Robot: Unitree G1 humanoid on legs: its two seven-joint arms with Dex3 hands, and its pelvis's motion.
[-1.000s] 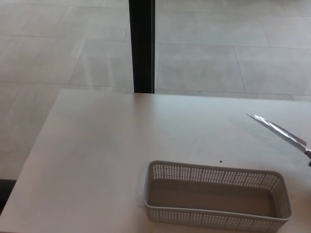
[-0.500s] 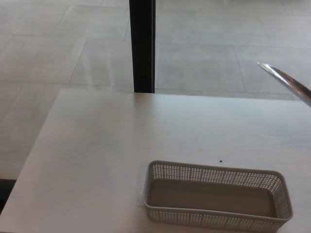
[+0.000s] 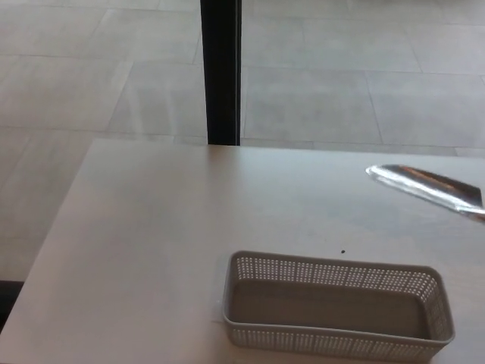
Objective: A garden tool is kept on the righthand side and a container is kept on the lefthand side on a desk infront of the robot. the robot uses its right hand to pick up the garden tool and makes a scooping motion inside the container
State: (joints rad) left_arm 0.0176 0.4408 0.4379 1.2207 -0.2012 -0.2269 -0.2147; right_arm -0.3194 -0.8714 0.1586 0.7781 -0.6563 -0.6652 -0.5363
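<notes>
Tiled-floor (image 3: pixel 364 106) room, white desk (image 3: pixel 167 227)

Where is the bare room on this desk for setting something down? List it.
The desk is bare across its whole left half, from the far edge by the black post down to the near edge left of the basket. The strip between basket and far edge is bare too, though the metal blade shows over its right end. The near right is crowded.

The garden tool's blade (image 3: pixel 424 186) looks like polished, shiny metal. The container (image 3: pixel 337 337) is matt grey plastic with perforated walls. The counter (image 3: pixel 189 227) is smooth, pale and matt. The floor (image 3: pixel 98 68) tiles carry a faint sheen.
</notes>
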